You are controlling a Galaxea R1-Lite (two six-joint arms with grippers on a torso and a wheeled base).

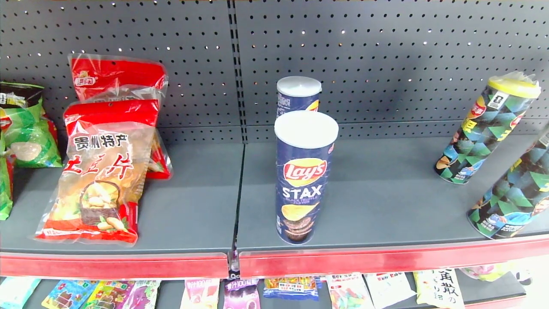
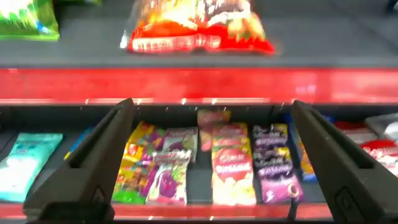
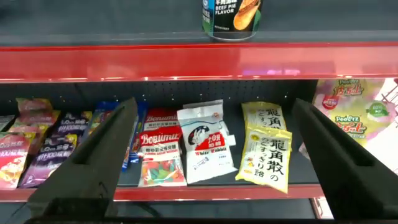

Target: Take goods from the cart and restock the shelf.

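Left gripper: spread wide, nothing held.
Right gripper: likewise spread, empty.
Chip cans: stood upright, one behind the other, on the shelf; labels faced outward, presumably for display.

Matt grey shelf, glossy clear-plastic snack bag

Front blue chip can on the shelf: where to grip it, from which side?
Probably around the mid-body of the front blue chip can, coming from the front of the shelf: it stands upright near the edge, bare shelf either side, another can behind.
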